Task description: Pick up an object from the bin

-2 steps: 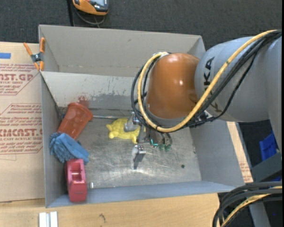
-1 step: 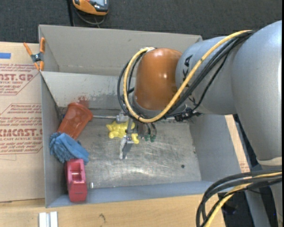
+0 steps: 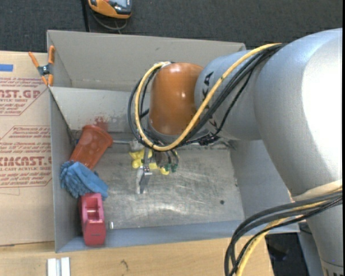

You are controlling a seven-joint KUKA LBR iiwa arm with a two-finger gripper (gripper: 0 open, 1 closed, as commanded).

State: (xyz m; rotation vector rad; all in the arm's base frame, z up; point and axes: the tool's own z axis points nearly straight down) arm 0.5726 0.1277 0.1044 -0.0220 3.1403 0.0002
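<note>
1. The gripper [image 3: 141, 187] hangs low over bare floor in the middle of the bin [image 3: 195, 203], under the arm's orange wrist cover. Whether it is spread or pressed together, I cannot tell from here, and nothing shows pinched in it.
2. All the candidates sit to its left. A crumpled blue cloth [image 3: 80, 178] is nearest, an orange-red cup [image 3: 91, 145] lies on its side farther back against the left wall, and a red blocky thing [image 3: 93, 218] sits in the near left corner.
3. Step in hand, as I read it: the approach. Nothing is picked yet, and the gripper is apart from all three.
4. Next move calls for a shift left to get over one thing, likely the cloth. Then a descent with room either side, a close, and a lift.
5. Watch the left wall: the cup and the block sit close to it, so there is little room there.
</note>
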